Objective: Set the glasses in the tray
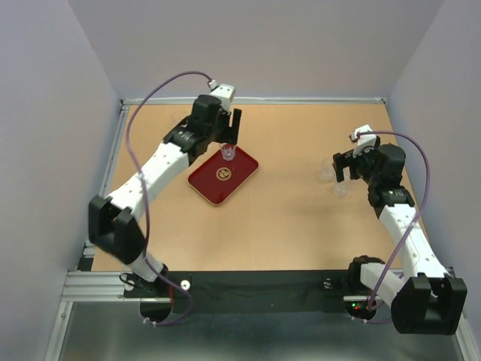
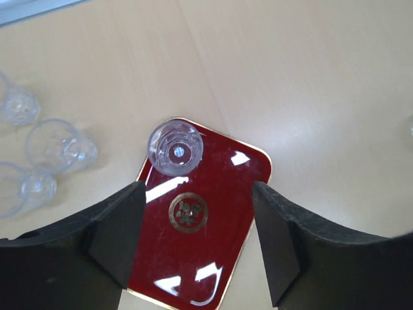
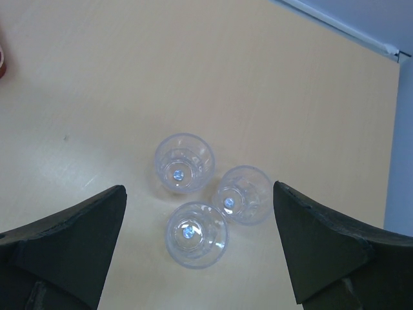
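Note:
The dark red tray (image 1: 210, 184) lies left of the table's middle, gold emblem at its centre. One clear glass (image 1: 228, 153) stands upright on its far corner; it also shows in the left wrist view (image 2: 175, 147). My left gripper (image 2: 197, 191) is open and empty, hovering above the tray (image 2: 213, 258), just near of that glass. Three more glasses (image 2: 61, 145) stand on the table left of the tray. My right gripper (image 3: 199, 190) is open and empty above a tight cluster of three upright glasses (image 3: 184, 161), (image 3: 242, 194), (image 3: 197, 236) at the right side (image 1: 336, 180).
The wooden table (image 1: 293, 218) is bounded by a metal rail (image 1: 301, 99) at the back and grey walls on both sides. The right cluster sits near the table's right edge. A sliver of the tray's rim (image 3: 2, 61) shows at the right wrist view's left edge.

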Robot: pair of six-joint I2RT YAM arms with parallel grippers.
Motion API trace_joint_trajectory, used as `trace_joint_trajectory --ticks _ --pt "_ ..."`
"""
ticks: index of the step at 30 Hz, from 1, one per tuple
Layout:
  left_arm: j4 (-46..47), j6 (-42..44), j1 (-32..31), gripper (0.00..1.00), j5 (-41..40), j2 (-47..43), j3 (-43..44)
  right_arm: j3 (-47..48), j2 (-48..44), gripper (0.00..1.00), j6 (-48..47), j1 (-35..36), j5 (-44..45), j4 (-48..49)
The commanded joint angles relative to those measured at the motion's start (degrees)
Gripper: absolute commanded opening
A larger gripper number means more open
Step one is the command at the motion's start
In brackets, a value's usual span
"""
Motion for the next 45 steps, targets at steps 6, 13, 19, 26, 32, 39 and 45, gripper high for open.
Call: trace_joint_trajectory --ticks 6,13,19,26,32,39,45 --pt "13.3 2.0 1.1 0.88 -4.5 -30.2 -24.6 6.5 9.1 1.00 4.5 -1.1 2.0 -9.9" --pt "19.2 5.9 1.2 0.89 -9.4 -40.9 -35.6 13.5 14.7 1.00 6.8 -1.3 -1.8 -18.0" --pt "19.2 5.7 1.2 0.89 -10.8 -44.7 -37.1 18.2 19.4 1.00 11.1 -3.4 1.9 -20.1" --pt "19.8 5.3 1.2 0.89 -10.2 -44.7 -37.5 21.3 23.6 0.89 15.3 -8.5 1.3 -20.3" --pt "19.7 5.4 1.2 0.89 -10.7 -45.2 -37.6 22.7 28.2 0.63 15.9 -12.9 -0.4 -20.2" --pt "20.1 6.2 1.2 0.89 -13.0 -46.2 -38.1 25.1 33.8 0.46 14.8 -15.5 -1.1 -19.6" --pt "20.3 6.4 1.2 0.88 -13.3 -46.5 -38.3 25.7 36.4 0.43 15.5 -15.8 -3.0 -18.4"
